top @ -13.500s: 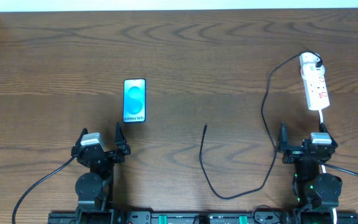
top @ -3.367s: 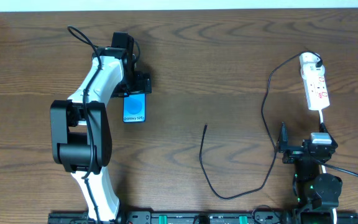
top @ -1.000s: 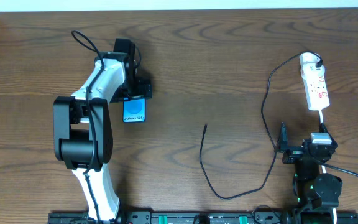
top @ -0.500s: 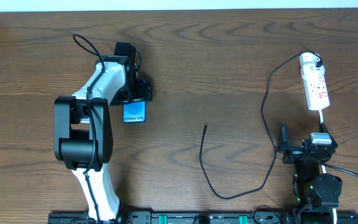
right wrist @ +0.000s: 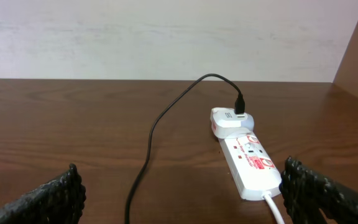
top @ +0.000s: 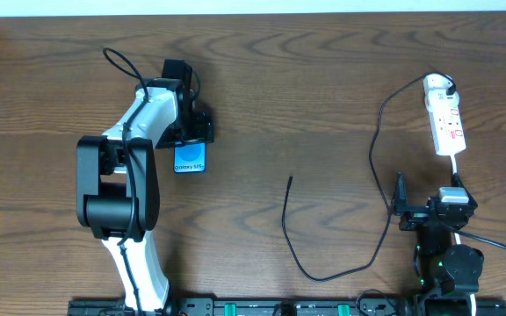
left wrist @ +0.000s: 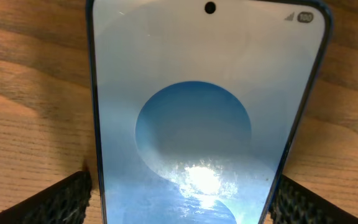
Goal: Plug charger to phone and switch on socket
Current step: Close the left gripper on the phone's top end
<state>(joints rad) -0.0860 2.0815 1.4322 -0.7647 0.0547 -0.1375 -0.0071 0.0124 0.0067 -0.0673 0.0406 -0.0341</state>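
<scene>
While straddling phone [left wrist: 207, 93] with left gripper [left wrist: 180, 202], pads [left wrist: 58, 199] just outside both long edges, cannot tell whether clamped or shy of contact: squeeze evenly, lift level. Note right gripper [right wrist: 185, 196] spread wide, socket [right wrist: 250, 163] ahead near right pad, charger [right wrist: 160, 124] ahead between jaws.

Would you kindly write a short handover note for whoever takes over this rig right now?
Left gripper: low over the phone, fingers flanking its edges; actual grip unconfirmed.
Right gripper: open, parked near the table front edge.
Charger: lying loose, plug tip free, adapter in the socket far right.
Done: adapter seated.
Left: plug tip into phone, switch socket on.
</scene>
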